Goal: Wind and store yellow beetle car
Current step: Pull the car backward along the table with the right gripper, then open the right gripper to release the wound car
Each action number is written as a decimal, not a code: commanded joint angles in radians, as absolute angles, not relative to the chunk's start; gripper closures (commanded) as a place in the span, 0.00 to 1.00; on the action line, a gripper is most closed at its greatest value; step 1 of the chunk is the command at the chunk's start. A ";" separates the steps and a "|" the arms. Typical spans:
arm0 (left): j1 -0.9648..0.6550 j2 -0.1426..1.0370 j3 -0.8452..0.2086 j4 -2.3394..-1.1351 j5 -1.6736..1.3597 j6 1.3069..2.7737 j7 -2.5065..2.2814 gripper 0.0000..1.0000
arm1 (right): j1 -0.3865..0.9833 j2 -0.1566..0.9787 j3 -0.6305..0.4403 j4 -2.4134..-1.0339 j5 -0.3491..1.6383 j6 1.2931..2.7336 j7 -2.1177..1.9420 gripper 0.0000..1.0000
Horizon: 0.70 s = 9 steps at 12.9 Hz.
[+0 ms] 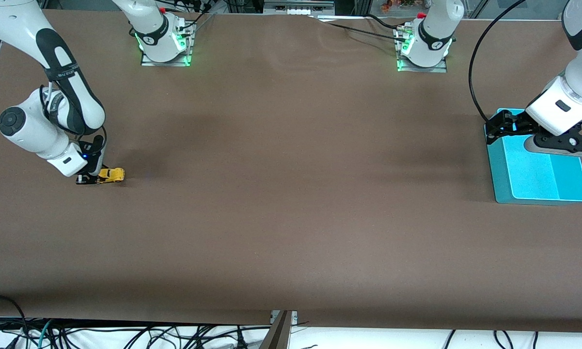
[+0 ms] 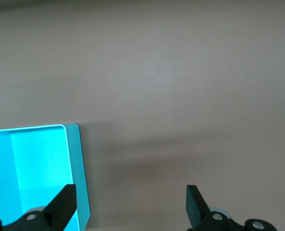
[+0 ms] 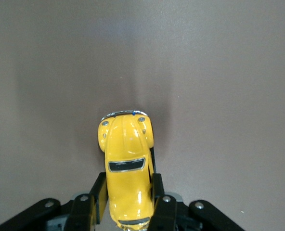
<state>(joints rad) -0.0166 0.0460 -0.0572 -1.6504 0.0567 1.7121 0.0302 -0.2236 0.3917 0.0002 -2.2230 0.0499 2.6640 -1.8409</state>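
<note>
The yellow beetle car sits on the brown table at the right arm's end. My right gripper is low at the table and shut on the car's rear half. In the right wrist view the car lies between the two fingers, its nose pointing away from the wrist. My left gripper hovers over the rim of the blue bin at the left arm's end, open and empty. The left wrist view shows its fingers spread wide, with a corner of the bin beside bare table.
The bin is a shallow turquoise tray with nothing visible inside. The two arm bases stand along the table edge farthest from the front camera. Cables hang below the nearest edge.
</note>
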 commanded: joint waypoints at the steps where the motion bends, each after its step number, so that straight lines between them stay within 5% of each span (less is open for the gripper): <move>1: -0.023 0.051 -0.054 -1.632 0.060 1.700 0.026 0.00 | -0.247 0.474 0.023 -2.220 0.060 2.657 -1.862 0.52; 4: -0.023 0.051 -0.054 -1.632 0.060 1.700 0.026 0.00 | -0.244 0.472 0.041 -2.175 0.061 2.597 -1.859 0.38; 7: -0.023 0.051 -0.054 -1.632 0.060 1.700 0.026 0.00 | -0.244 0.459 0.066 -2.122 0.061 2.515 -1.841 0.01; 9: -0.023 0.051 -0.054 -1.632 0.060 1.700 0.026 0.00 | -0.241 0.439 0.083 -2.082 0.061 2.455 -1.838 0.01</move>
